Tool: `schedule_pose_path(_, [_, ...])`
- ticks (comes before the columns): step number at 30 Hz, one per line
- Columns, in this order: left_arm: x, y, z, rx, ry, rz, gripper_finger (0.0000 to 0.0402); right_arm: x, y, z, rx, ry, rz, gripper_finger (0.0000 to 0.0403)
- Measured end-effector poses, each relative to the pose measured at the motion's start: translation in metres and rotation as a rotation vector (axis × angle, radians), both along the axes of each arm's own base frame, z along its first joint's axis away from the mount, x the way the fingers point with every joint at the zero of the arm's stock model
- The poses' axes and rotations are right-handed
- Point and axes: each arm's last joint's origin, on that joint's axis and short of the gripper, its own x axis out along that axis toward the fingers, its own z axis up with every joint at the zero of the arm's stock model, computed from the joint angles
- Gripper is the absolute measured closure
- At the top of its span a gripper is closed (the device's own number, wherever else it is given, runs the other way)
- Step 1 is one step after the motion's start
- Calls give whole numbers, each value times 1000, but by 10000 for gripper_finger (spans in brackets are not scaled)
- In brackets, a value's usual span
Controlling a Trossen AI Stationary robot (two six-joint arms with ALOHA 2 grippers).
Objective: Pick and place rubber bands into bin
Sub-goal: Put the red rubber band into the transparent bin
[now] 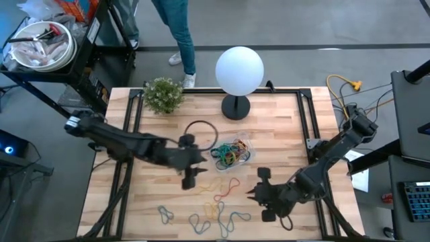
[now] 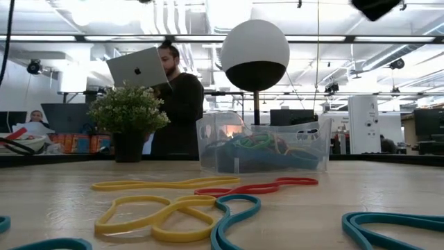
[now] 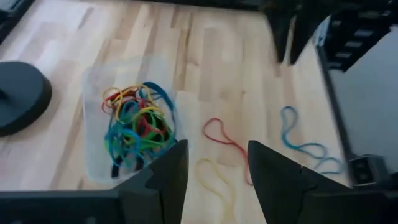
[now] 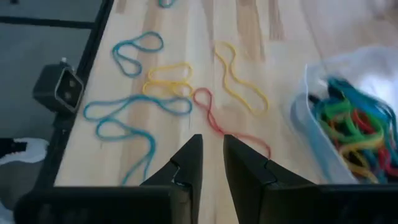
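Several rubber bands (image 3: 138, 127) fill the bin (image 3: 93, 93) just beside the released, empty left gripper (image 3: 214, 171).

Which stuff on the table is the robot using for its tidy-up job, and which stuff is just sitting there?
For the job:
rubber bands lying loose on the wood
clear bin, already holding a tangle of bands
left gripper, open, near the bin
right gripper, over the red band

Just sitting there:
white globe lamp
little potted plant
black lamp base
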Motion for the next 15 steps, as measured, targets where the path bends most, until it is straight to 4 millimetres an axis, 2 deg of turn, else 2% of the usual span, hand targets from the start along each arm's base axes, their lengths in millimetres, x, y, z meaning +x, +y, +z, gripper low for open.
schedule_pose_path(7, [-33, -36, -3, -40, -34, 32, 252, 40, -5, -20, 42, 9, 108, 344])
schedule_pose_path(15, [-48, -65, -23, -99, 11, 42, 252, 72, -9, -50, 3, 117, 202, 344])
